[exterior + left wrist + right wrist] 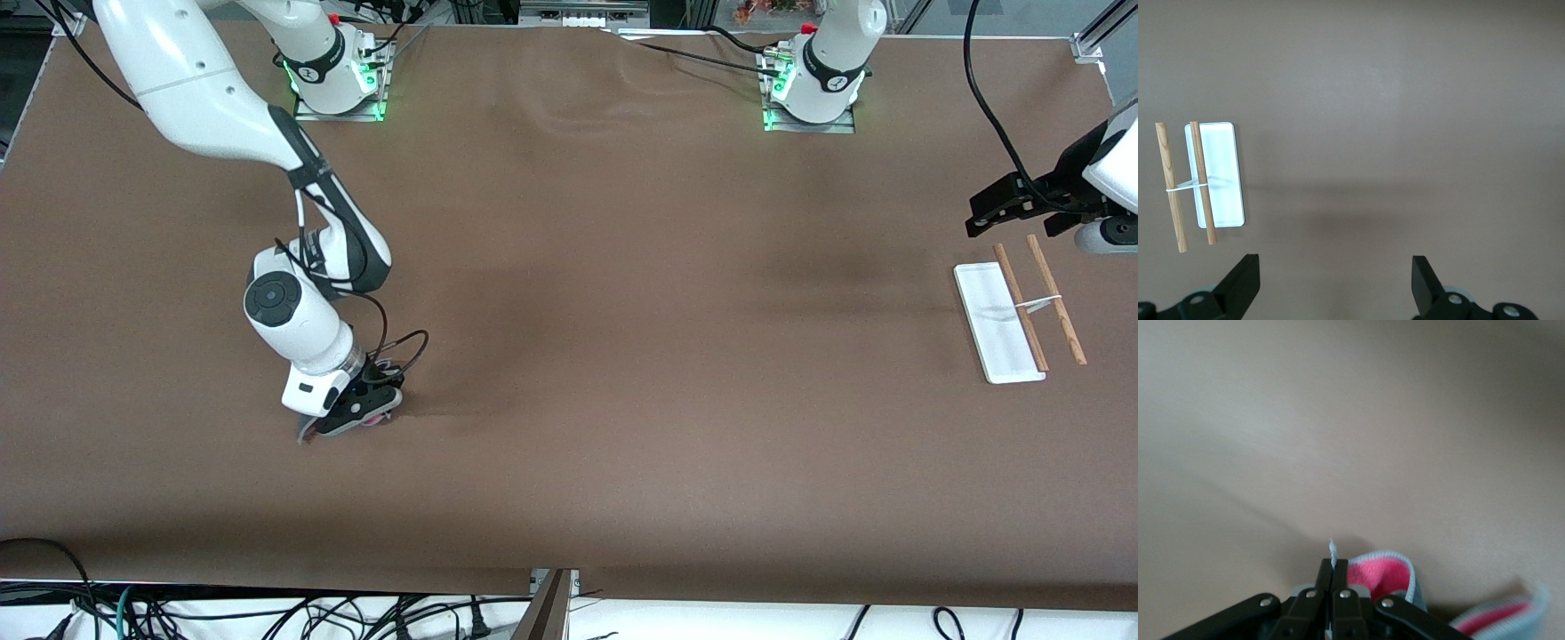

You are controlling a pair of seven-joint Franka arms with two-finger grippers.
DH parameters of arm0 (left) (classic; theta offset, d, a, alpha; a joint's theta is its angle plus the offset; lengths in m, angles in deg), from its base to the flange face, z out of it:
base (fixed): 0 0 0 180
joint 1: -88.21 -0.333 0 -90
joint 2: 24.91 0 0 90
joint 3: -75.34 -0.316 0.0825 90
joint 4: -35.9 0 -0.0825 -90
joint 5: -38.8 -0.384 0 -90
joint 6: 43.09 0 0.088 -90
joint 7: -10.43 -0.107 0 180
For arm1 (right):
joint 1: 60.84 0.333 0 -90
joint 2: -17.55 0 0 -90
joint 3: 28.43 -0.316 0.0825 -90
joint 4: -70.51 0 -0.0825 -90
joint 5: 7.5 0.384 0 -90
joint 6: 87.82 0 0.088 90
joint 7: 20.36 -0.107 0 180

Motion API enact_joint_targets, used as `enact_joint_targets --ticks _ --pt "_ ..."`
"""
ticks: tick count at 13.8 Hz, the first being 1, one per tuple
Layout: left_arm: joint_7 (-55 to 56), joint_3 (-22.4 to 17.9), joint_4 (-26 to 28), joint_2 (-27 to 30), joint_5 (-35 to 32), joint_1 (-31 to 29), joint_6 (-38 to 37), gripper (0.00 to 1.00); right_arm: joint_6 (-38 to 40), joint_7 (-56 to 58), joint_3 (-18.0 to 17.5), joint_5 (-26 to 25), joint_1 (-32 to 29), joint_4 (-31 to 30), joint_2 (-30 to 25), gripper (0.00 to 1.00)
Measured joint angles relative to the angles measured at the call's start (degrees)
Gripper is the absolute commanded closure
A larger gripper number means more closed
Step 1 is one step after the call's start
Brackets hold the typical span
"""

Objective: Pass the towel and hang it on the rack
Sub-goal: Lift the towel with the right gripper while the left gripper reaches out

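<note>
The towel (pixel 1386 577), pink-red with a light stitched edge, is pinched at its edge between the fingers of my right gripper (pixel 1332 565). In the front view the right gripper (pixel 342 425) is low at the table near the right arm's end, and only a small bit of towel (pixel 308 432) shows under it. The rack (pixel 1022 311), white base with two wooden rods, stands near the left arm's end. It also shows in the left wrist view (pixel 1201 181). My left gripper (pixel 1335 280) is open and empty, held above the table beside the rack (pixel 1013 209).
The brown table cover (pixel 622 356) spreads between the two arms. The table's near edge (pixel 569 578) has cables hanging below it.
</note>
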Motion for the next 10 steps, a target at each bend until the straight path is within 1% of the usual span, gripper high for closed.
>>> enact_joint_targets --ticks 2,4,5,7,10 --pt "0.0 0.0 -0.01 0.0 0.0 0.0 0.0 0.0 11.87 -3.23 -2.79 0.02 -0.07 3.64 -4.16 1.0" --pt "0.0 0.0 -0.01 0.0 0.0 0.0 0.0 0.0 23.98 -8.85 -7.07 0.07 -0.09 8.49 -8.14 1.0" --pt "0.0 0.0 -0.02 0.0 0.0 0.0 0.0 0.0 28.34 -12.14 -9.56 0.08 -0.04 10.65 -9.63 1.0" --pt "0.0 0.0 -0.02 0.0 0.0 0.0 0.0 0.0 33.13 -18.32 -14.19 0.08 0.06 13.71 -11.09 1.0" --pt "0.0 0.08 -0.02 0.0 0.0 0.0 0.0 0.0 34.18 -26.5 -19.23 0.07 0.22 14.97 -11.07 1.0"
